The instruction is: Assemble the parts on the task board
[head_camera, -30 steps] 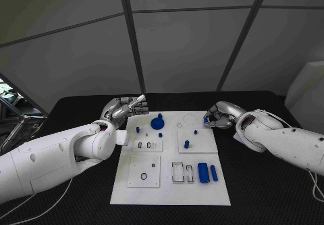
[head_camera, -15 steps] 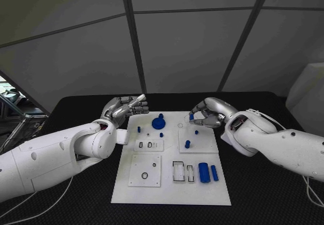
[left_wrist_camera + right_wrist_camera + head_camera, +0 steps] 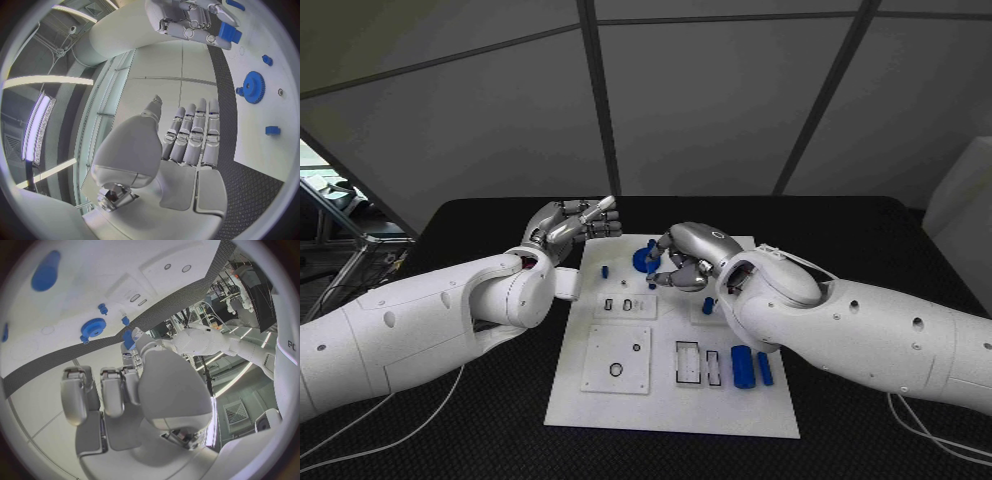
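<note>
Right hand [image 3: 687, 262] hovers over the far half of the white task board [image 3: 603, 400], fingers pinched on a small blue part [image 3: 229, 34], right beside the blue gear [image 3: 642, 261]. Left hand [image 3: 571, 222] hangs at the board's far left corner above the black surface [image 3: 473, 420], fingers straight, together, holding nothing

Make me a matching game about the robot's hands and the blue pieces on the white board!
Things:
1. left robot hand
2. right robot hand
3. blue gear
4. fat blue cylinder

Places or states:
A. lies near the board's front edge, closest to the robot
B. pinches a small blue part
C. holds nothing, raised beside the board's far left corner
D. sits at the board's far end

Pairs: 1-C, 2-B, 3-D, 4-A
</note>
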`<state>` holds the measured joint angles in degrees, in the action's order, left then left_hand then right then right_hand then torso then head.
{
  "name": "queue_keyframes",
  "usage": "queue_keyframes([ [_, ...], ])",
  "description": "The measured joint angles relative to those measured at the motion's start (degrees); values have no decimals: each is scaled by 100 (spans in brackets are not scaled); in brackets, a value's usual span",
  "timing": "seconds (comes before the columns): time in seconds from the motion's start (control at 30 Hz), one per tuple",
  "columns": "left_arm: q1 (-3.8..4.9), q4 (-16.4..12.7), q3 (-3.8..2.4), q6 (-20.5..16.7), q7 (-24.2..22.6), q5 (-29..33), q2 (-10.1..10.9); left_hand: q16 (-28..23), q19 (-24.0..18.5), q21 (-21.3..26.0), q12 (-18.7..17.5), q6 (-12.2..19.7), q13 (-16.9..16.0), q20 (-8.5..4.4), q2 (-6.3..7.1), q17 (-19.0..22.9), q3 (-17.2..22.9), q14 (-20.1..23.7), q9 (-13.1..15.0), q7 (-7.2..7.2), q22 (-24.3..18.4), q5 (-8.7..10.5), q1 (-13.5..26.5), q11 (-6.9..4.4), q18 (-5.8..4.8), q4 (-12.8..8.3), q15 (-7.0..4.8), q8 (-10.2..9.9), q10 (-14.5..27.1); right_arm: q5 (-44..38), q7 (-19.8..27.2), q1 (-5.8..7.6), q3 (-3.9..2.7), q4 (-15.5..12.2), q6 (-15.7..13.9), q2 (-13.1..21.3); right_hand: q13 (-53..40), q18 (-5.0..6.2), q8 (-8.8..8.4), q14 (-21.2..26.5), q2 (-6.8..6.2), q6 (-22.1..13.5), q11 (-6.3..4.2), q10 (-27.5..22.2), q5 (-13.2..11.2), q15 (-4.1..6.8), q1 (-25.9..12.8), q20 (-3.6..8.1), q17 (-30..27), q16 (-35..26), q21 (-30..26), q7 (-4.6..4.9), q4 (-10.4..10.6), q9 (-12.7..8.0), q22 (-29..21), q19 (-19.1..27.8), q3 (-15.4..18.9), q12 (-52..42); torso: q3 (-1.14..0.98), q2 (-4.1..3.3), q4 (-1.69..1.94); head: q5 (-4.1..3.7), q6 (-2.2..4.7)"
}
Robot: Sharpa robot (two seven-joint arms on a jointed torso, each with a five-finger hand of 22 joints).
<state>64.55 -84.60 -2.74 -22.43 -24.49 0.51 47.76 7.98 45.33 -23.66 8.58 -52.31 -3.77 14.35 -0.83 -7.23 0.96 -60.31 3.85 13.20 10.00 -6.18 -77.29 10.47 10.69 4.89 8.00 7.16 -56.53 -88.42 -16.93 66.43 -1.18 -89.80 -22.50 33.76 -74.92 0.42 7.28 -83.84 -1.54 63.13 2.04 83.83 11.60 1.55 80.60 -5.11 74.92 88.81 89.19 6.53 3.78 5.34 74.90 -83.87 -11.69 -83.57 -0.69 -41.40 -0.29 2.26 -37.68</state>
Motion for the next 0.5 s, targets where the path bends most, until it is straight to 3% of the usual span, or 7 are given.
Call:
queue_keyframes([
  [0.13, 3, 13, 0, 0, 0, 0, -15, 0, 0, 0, 0, 0, 0, 0, 0, 0, 0, 0, 0, 0, 0, 0, 0, 0, 0, 0, 0, 0, 0, -112, -131, -26, 58, 69, 76, -201, 0, 0, -12, 0, 0, -1, 0, 0, -1, 0, 0, 0, 0, 0, 0, -1, 0, 0, 0, 0, 0, 0, 0, -4, -3, 7, -12],
  [0.37, 6, 20, 0, 0, 0, 0, -32, 0, 0, 0, 0, 0, 0, 0, 0, 0, 0, 0, 0, 0, 0, 0, 0, 0, 0, 0, 0, 0, 0, -238, -283, -104, 101, 183, 192, -405, 0, 0, -2, 0, 0, -9, 0, 0, -19, 0, 0, 0, 0, 0, 0, -7, 0, 0, 0, 0, 2, 0, -1, -8, -9, 31, -37],
  [0.5, 6, 21, 0, 0, 0, 0, -41, 1, 0, 0, 0, 0, 0, 0, 0, 0, 0, 0, 0, 0, 0, 0, 0, 0, 0, 0, 0, 0, 0, -294, -350, -144, 175, 238, 247, -498, 0, 0, -1, 0, -1, -15, 0, 0, -30, 0, 0, 0, 0, 0, 0, -4, 1, 0, 0, 0, 4, 0, -3, -8, -10, 41, -52],
])
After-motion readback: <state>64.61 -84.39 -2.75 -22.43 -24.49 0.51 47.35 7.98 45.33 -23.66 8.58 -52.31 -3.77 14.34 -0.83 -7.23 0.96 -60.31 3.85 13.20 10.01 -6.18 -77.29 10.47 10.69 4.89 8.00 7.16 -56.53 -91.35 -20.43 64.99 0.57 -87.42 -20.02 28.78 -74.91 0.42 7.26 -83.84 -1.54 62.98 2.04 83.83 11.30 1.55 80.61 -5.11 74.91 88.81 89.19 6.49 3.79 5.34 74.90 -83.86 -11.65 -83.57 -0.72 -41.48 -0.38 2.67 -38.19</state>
